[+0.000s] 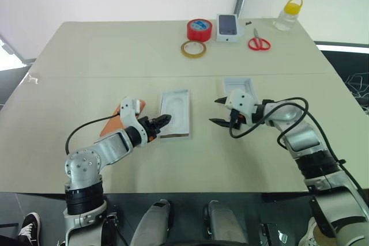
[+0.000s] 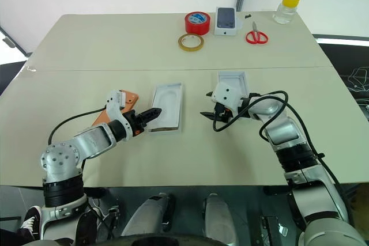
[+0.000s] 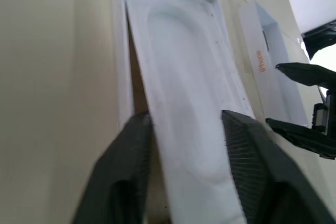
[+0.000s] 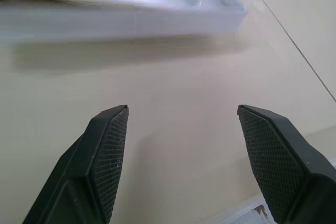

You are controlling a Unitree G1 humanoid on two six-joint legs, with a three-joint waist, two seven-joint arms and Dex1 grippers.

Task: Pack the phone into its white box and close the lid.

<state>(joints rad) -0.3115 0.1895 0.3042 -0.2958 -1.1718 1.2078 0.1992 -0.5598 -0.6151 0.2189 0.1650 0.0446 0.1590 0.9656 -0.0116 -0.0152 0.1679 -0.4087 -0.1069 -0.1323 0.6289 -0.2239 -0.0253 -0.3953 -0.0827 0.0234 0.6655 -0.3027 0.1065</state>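
The white box lies at the table's middle, and a white insert with a rounded recess rests tilted in it. In the left wrist view a strip of the box's brownish floor shows beside the insert. My left gripper is open, its fingertips either side of the insert's near edge. The orange phone lies flat left of the box, partly hidden by my left hand. My right gripper hovers open and empty right of the box, just in front of the lid.
At the table's far edge stand a red tape roll, a tan tape ring, a small white box printed with a dark phone, red scissors and a yellow-capped bottle.
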